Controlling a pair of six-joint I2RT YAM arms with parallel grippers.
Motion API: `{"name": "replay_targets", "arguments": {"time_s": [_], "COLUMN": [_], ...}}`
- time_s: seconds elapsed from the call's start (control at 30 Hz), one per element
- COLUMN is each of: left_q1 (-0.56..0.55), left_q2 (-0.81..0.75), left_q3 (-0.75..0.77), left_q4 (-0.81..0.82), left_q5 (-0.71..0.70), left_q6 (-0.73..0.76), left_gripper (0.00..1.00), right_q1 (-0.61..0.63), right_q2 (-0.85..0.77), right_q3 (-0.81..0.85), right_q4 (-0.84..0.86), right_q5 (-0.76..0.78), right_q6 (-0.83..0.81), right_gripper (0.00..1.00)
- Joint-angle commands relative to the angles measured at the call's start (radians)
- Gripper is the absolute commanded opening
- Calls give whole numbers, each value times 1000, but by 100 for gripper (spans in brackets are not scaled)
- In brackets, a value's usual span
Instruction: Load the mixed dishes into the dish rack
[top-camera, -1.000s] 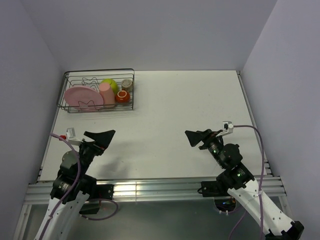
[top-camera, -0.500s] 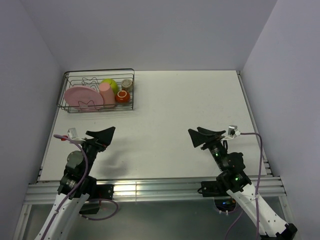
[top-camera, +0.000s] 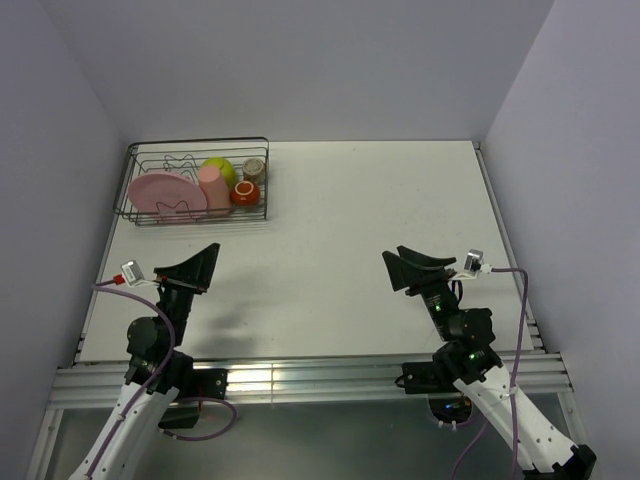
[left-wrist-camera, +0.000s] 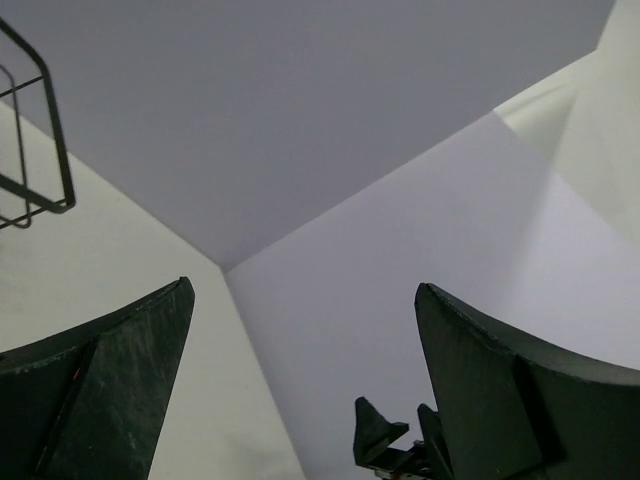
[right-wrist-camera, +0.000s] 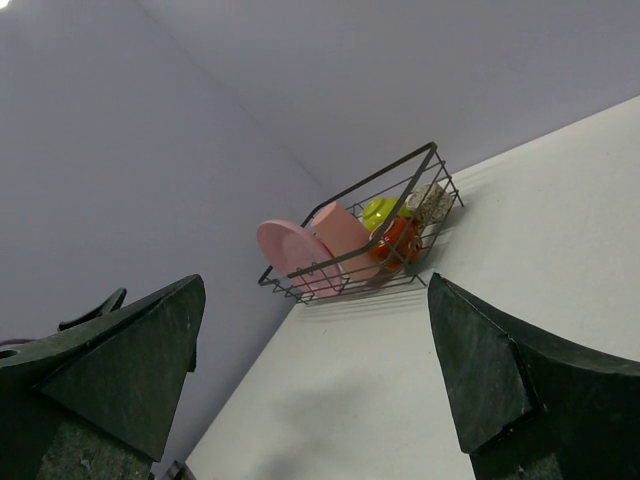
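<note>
Both arms have risen and tipped upward, and the left end effector (top-camera: 200, 262) and the right end effector (top-camera: 400, 268) hang spread wide and empty over the surface (top-camera: 350, 220), well apart from the dish rack (top-camera: 150, 160) in the far left corner. All five dishes sit inside it: pink plate (top-camera: 165, 192), salmon cup (top-camera: 213, 187), lime-green bowl (top-camera: 222, 168), orange-red mug (top-camera: 245, 192), beige-grey cup (top-camera: 254, 167); so I'd judge the loading finished and this the retreat. The bowl is half hidden behind the salmon cup, how the plate leans in the wire dividers is hard to make out, and the left wrist view catches only a corner of the rack.
</note>
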Motion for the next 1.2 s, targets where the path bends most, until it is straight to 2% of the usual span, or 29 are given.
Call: {"name": "replay_targets", "arguments": {"time_s": [0.0, 0.3, 0.8, 1.17], "left_q1": [0, 0, 0, 0], "left_q2": [-168, -133, 29, 87], "left_q3": [-193, -211, -213, -214], "left_q4": [157, 102, 120, 157], "left_q5": [19, 0, 5, 43], "left_q6": [-38, -49, -34, -38], "left_gripper": [99, 99, 99, 99], "right_q1": [-4, -6, -4, -6], "right_q2": [3, -39, 56, 17], "right_q3": [-248, -241, -241, -239], "right_q4": [48, -64, -77, -127], "right_q5": [10, 22, 24, 31], "right_q6": [29, 43, 97, 109], "right_gripper": [100, 100, 100, 100]}}
